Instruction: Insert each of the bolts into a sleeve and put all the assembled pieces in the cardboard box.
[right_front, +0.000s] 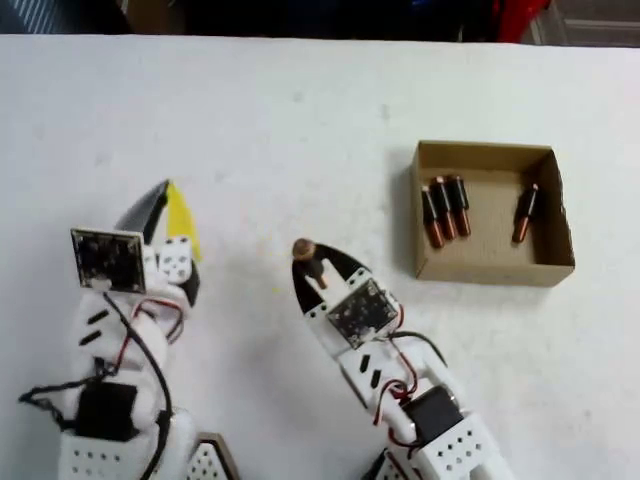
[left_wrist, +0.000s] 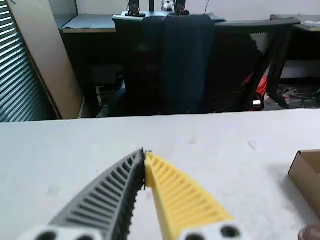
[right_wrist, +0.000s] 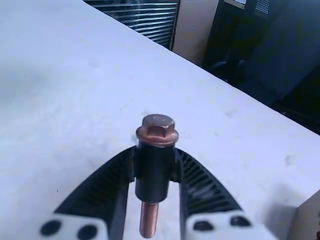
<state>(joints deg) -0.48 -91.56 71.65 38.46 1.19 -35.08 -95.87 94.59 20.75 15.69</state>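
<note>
- The white table (right_front: 300, 110) lies bare from the grippers out to its far edge, and dark chairs (left_wrist: 185, 55) stand beyond it.
- The box (right_front: 490, 152) sits at the right, apart from both arms. Four assembled pieces (right_front: 445, 210) lie inside, three together and one alone.
- The right gripper (right_wrist: 155, 165) pinches a black sleeve (right_wrist: 154, 175) with a copper bolt (right_wrist: 158, 129) through it, head at the fingertips.
- The left gripper (left_wrist: 144, 156), at the left, has its fingers pressed together, holding nothing.

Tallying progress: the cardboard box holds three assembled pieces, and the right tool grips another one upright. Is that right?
Not quite. The high view shows four assembled pieces in the cardboard box, not three. The right tool does grip a fifth piece upright.
</note>
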